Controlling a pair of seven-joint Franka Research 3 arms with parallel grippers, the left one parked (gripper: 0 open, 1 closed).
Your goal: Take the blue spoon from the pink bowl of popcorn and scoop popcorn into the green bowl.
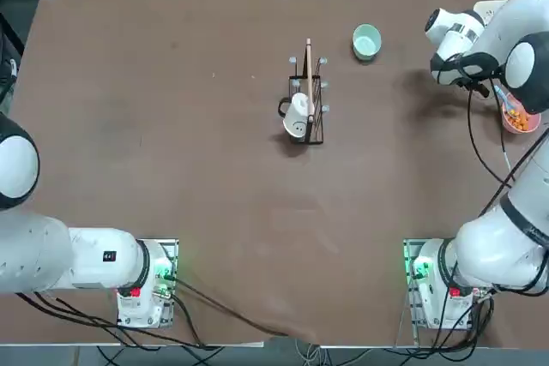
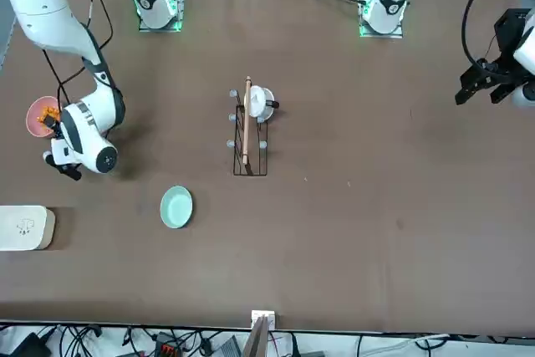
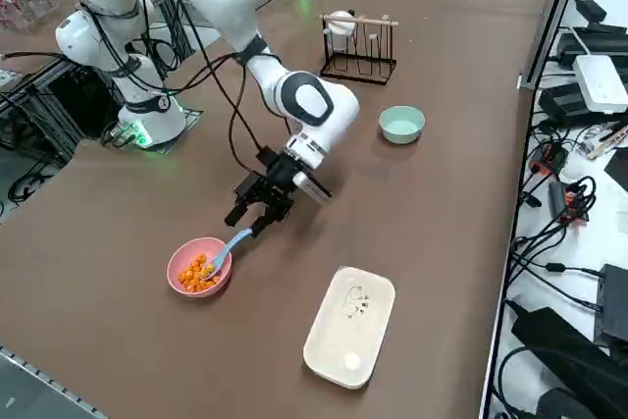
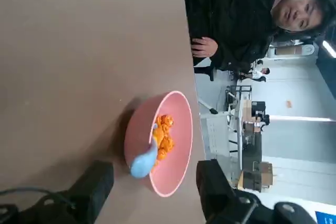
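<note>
Your right gripper (image 3: 257, 215) hangs low over the table, just beside the pink bowl (image 3: 199, 267), with its two fingers spread wide and nothing between them. In the wrist view the fingers (image 4: 94, 184) stand apart on either side of the blue spoon's handle end, and neither one touches it.

The blue spoon (image 3: 230, 248) is in the pink bowl: its bowl end lies down among the popcorn (image 3: 198, 271), and its handle leans over the rim toward the gripper. The popcorn sits in a small orange heap inside the bowl. The pink bowl stands close to the table's right edge, on your arm's own side. From the side camera, the table edge runs not far in front of it.

The green bowl (image 1: 366, 41) is well apart from the pink one, further toward the far edge of the table and more toward the middle. You can see that its light inside holds nothing.

Near the middle of the table a black wire rack (image 1: 310, 111) holds a white mug (image 1: 297, 117) and a wooden stick (image 1: 309, 70). A cream box (image 3: 349, 325) lies flat near the right edge, beside the pink bowl. A person in dark clothing (image 4: 236, 19) sits beyond that edge.
</note>
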